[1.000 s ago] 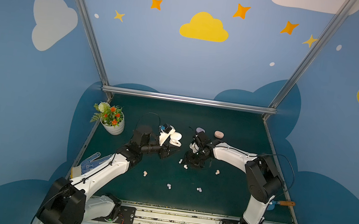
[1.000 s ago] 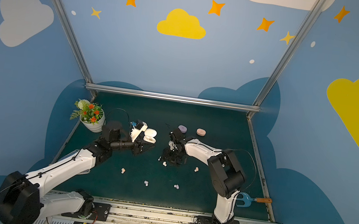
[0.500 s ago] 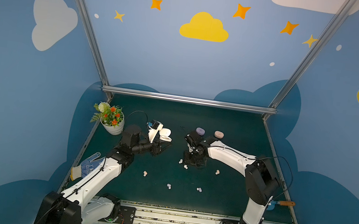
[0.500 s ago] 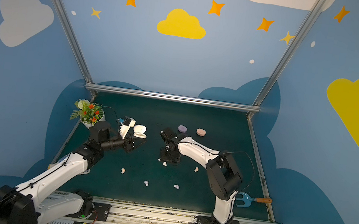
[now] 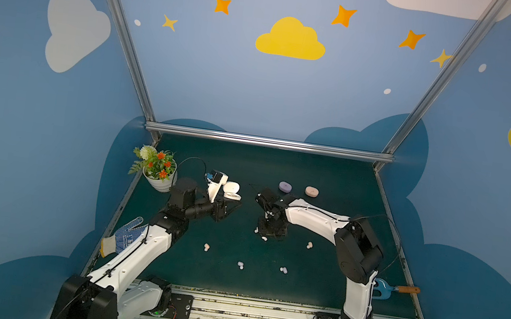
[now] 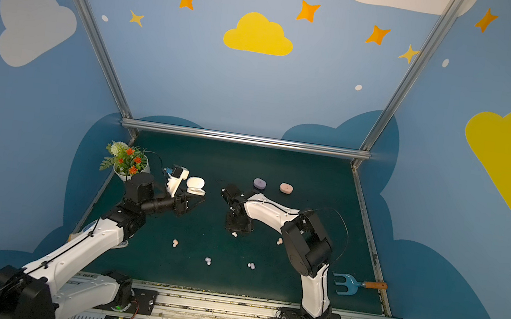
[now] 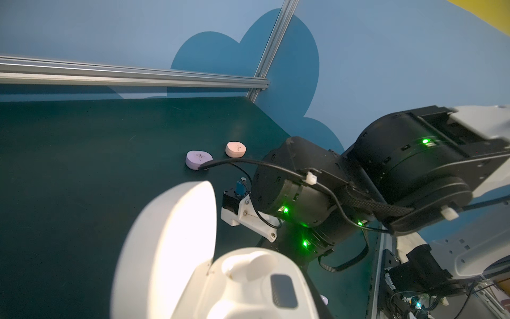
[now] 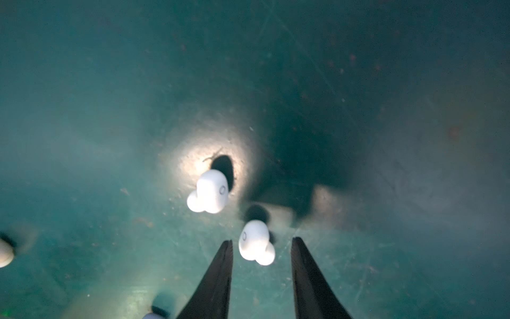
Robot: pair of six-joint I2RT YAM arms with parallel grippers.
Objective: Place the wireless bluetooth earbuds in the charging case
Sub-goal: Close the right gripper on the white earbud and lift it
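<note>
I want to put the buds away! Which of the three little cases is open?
The white case, with its lid flipped up. The lavender case and the pink case both lie shut.

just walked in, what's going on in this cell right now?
The left gripper holds the white charging case, lid open. The right gripper is down at the green mat, jaws apart on either side of one white earbud, not yet gripping it; a second white earbud lies beside it. Nearer the front, other earbuds lie loose.
</note>
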